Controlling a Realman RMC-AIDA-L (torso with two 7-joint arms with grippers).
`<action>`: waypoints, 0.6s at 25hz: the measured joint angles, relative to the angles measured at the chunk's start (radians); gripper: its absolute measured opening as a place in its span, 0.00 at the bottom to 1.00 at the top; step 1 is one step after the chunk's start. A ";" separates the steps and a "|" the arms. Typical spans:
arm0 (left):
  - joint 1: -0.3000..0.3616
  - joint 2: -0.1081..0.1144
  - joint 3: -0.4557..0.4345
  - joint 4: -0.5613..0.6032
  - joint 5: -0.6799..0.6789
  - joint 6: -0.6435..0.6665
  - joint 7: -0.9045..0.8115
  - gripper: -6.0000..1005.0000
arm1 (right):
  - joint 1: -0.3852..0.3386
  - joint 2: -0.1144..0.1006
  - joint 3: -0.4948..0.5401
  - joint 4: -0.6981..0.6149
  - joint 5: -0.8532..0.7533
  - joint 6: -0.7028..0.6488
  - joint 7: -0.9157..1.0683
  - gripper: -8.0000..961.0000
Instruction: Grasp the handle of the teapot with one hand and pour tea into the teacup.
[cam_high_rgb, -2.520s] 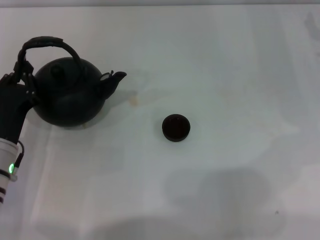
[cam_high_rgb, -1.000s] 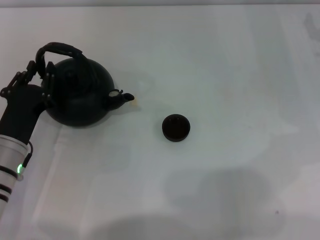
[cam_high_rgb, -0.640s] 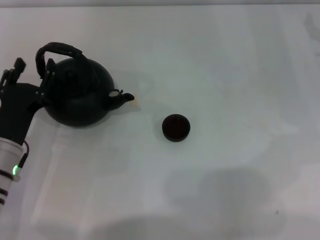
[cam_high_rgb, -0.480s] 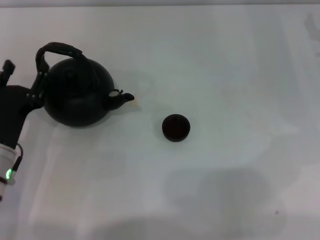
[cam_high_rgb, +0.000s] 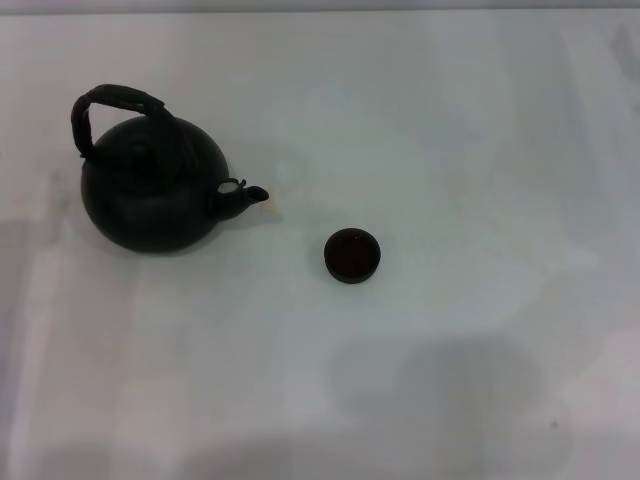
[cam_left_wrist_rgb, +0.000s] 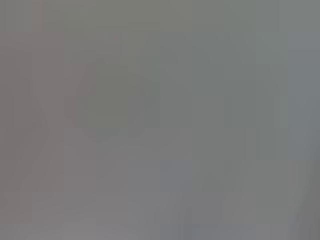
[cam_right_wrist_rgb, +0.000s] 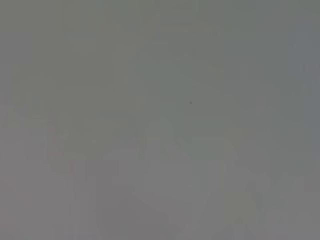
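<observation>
White tabletop (cam_high_rgb: 450, 120) carries a round matte black teapot (cam_high_rgb: 155, 195), spout toward the small dark handleless teacup (cam_high_rgb: 352, 255) on its right; neither gripper shows.

Bare test bench, likely lab: plain white tabletop (cam_high_rgb: 450, 120) (only teapot (cam_high_rgb: 150, 200), teacup (cam_high_rgb: 352, 255) set out).

Matte black teapot (cam_high_rgb: 155, 195), rough wrapped handle (cam_high_rgb: 112, 103), smooth white table (cam_high_rgb: 450, 150)

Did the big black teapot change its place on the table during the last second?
No. The large round matte black teapot keeps its place: its spout tip lies equally far left of the tiny dark round teacup, which also stays put.
</observation>
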 joint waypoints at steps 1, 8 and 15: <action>-0.003 0.000 0.000 -0.010 -0.013 0.007 -0.011 0.80 | 0.000 0.000 0.000 0.000 0.000 0.000 0.000 0.89; -0.061 0.002 -0.001 -0.070 -0.083 0.030 -0.025 0.79 | -0.031 0.002 -0.009 0.016 -0.002 0.018 0.000 0.89; -0.135 0.004 -0.002 -0.110 -0.195 0.009 -0.025 0.79 | -0.067 0.003 -0.005 0.052 -0.003 0.109 -0.010 0.89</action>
